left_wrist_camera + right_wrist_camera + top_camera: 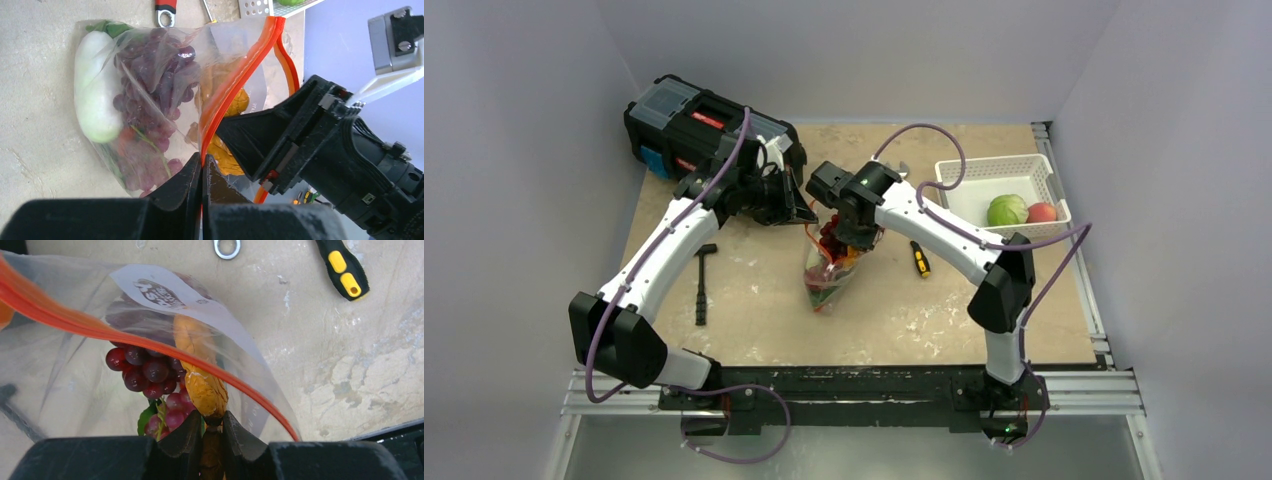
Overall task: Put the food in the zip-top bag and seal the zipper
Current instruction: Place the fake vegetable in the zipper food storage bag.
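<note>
The clear zip-top bag hangs open-mouthed between my two grippers, its lower end on the table. Inside it I see a purple grape bunch, a white-green radish and green leaves. My left gripper is shut on the red-orange zipper at the bag's mouth edge. My right gripper sits in the bag's mouth, shut on an orange piece of food beside the grapes. The zipper stands unsealed, its two strips apart.
A white slotted basket at the right holds a green cabbage and a pink-red fruit. A yellow-black screwdriver lies right of the bag. A black toolbox sits back left, a black tool near the left arm.
</note>
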You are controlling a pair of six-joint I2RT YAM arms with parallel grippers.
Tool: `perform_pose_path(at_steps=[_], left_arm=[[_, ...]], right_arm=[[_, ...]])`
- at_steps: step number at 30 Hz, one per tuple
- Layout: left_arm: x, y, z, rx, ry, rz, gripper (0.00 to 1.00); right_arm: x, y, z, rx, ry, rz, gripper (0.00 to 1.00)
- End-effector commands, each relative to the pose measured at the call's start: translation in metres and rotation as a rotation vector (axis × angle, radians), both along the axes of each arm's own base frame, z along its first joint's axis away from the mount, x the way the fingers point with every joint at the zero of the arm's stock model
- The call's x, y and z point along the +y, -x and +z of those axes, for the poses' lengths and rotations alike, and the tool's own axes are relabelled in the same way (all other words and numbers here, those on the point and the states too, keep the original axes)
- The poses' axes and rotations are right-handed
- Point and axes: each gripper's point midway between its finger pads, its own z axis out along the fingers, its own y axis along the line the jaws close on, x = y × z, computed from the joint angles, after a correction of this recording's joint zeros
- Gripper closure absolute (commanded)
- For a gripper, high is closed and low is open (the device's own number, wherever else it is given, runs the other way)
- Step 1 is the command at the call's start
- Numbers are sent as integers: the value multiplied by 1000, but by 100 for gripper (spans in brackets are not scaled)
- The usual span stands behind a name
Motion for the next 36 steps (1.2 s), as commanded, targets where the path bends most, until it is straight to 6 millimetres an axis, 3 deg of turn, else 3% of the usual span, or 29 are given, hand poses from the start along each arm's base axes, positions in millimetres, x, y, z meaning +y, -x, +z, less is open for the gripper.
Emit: perform_pose_path(at_steps=[1, 11, 15, 18, 22, 28, 33, 36], left_arm=[[-3, -3, 23, -83, 43, -6, 100], [-2, -3, 25, -91, 41, -2, 100], [-1, -3, 23, -90, 34, -1, 100], [0, -5, 21, -89, 24, 3, 100], [0, -6, 18, -82, 19, 4, 100], [0, -7, 16, -78, 13, 2, 100], [0, -10, 10, -65, -2, 5, 100], [0, -11, 6, -53, -5, 5, 100]], right_arm=[[11, -7, 6, -22, 15, 51, 96], [8, 2, 8, -1, 11, 89, 56], [12, -1, 22, -35, -7, 110, 43], [19, -5, 42, -96, -52, 147, 33], [20, -13, 75, -204, -97, 193, 30], [5, -25, 144, -418, -111, 261, 29], [-34, -33, 202, -653, -51, 259, 29], [-73, -43, 221, -787, 61, 197, 31]])
